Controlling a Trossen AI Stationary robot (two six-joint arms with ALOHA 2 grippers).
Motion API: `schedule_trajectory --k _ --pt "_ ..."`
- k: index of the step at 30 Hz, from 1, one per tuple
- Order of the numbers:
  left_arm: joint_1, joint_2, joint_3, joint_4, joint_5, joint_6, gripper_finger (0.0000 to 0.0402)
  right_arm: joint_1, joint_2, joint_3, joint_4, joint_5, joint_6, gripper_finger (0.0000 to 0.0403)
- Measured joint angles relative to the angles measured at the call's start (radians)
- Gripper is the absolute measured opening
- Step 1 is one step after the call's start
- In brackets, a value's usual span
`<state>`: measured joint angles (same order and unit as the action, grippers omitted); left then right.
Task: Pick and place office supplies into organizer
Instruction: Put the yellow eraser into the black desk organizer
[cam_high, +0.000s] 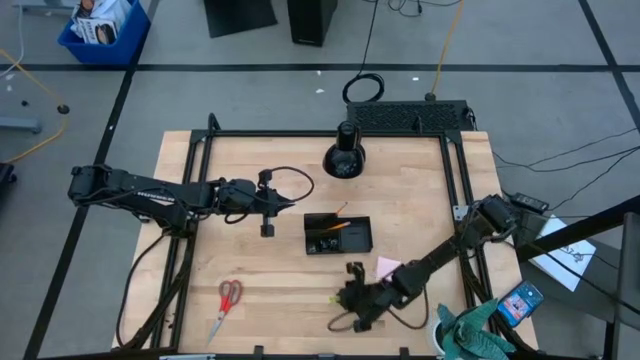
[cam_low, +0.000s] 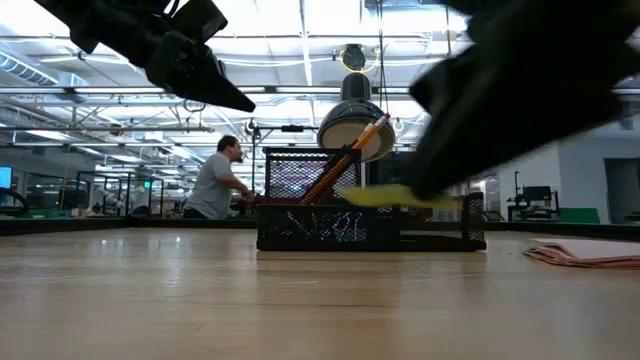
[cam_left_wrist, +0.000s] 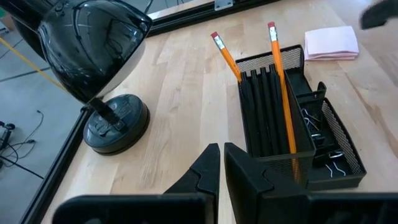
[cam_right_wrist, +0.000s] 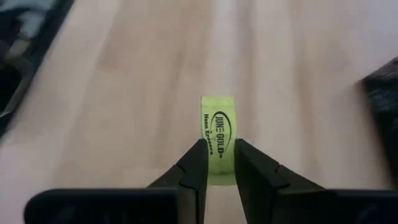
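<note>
The black mesh organizer stands at mid-table with two orange pencils, dark pens and binder clips in it. A pink sticky-note pad lies to its near right. The red-handled scissors lie flat near the table's near left. My right gripper, on the organizer's near side, is shut on a yellow-green eraser. My left gripper hovers shut to the organizer's left, holding nothing. My right gripper pinches the eraser's near end between its two fingers. The fingers slant down from the table's right and lie along the eraser, which sticks out past them. In the low view the eraser is lifted clear of the table.
A black desk lamp stands behind the organizer, near the far edge. A blue phone-like item and a green potted plant sit off the near right corner. A person is in the room beyond. Bare wood lies between scissors and organizer.
</note>
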<state>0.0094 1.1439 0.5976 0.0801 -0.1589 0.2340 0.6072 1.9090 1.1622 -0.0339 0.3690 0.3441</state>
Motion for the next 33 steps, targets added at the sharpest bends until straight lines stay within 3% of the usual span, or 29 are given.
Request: schedule_trajectory --k 10,20,23,33 --pt "0.0 0.0 0.0 -0.07 -0.057 0.001 0.0031 -0.169 -0.037 0.0 0.009 0.108 -0.2 0.006" --pt "0.002 0.0 0.0 -0.118 -0.082 0.001 0.0031 -0.3 -0.037 0.0 -0.018 0.098 -0.295 0.0059" --pt "0.002 0.0 0.0 -0.123 -0.082 0.001 0.0031 -0.327 -0.037 0.0 -0.052 0.052 -0.303 0.0059" --pt "0.002 0.0 0.0 -0.123 -0.082 0.016 0.0031 -0.352 -0.037 0.0 -0.113 0.02 -0.278 0.0067"
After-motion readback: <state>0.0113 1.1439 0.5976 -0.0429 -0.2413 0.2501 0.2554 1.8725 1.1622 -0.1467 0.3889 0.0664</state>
